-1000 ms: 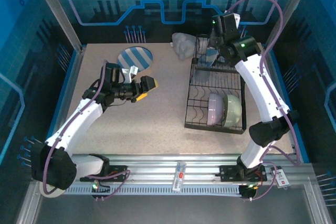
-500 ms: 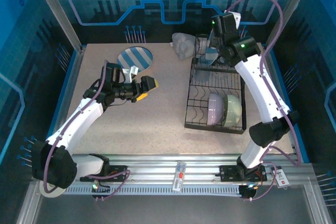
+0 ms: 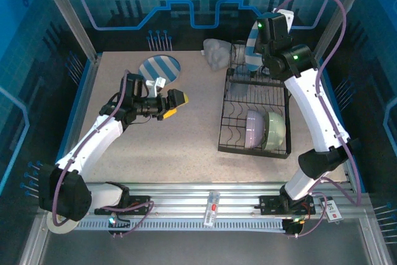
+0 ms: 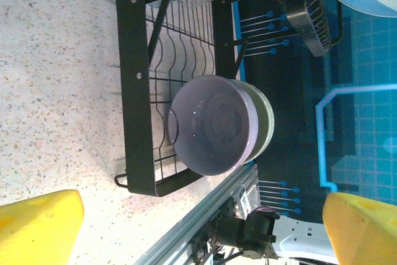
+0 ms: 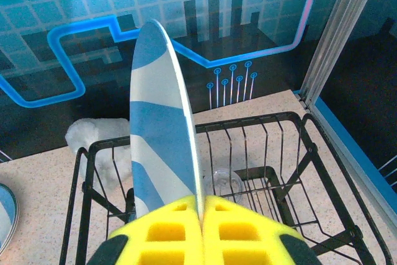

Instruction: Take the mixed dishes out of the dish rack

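Right claw (image 5: 201, 206) clamped on lower rim of striped plate (image 5: 161, 128); plate upright, edge-on, above far basket of dish rack (image 3: 224, 111). Left claw (image 3: 173, 107) apart, empty, over table (image 3: 186, 147), facing lavender bowl (image 4: 211, 125). Step judged: carry plate out. Needed: rise clear of wires before swinging left; slow wrist, as thin-rim hold might pivot; lay flat near second striped plate (image 3: 159, 68).
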### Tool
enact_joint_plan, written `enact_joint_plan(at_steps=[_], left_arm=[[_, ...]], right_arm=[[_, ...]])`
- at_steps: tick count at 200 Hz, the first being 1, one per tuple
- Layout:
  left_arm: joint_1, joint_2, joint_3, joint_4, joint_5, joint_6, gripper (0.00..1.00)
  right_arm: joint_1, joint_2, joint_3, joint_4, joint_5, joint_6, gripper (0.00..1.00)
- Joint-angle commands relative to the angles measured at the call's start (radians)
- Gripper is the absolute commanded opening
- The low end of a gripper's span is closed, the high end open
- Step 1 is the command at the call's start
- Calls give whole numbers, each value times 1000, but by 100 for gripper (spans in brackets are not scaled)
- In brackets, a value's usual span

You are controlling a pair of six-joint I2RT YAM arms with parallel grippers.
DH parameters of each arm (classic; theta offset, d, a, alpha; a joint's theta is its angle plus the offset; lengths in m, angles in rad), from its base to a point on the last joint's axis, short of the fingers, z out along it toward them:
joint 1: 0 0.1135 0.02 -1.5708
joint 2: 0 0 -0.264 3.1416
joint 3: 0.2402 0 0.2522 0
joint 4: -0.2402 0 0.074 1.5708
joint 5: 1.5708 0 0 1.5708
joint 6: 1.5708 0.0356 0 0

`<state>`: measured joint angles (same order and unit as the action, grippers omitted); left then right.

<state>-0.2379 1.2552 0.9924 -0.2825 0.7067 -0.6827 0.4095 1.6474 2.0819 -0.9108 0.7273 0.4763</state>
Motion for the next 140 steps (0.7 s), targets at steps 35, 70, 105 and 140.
enact_joint_plan(at_steps=[35,70,105,140], left_arm=[[0,3,30,111,78,-55,99],[-1,24,31,211,116,-130,99],[0,58,22,425,188,-292,99],[0,103,-3,733,199,-512,99]], right_arm=[[-38,-86,11,52,-16,37,0],[-57,-155,-42,106,-104,74,0],[-66,-181,-39,110,-193,106,0],[-103,-180,-39,125,-326,135,0]])
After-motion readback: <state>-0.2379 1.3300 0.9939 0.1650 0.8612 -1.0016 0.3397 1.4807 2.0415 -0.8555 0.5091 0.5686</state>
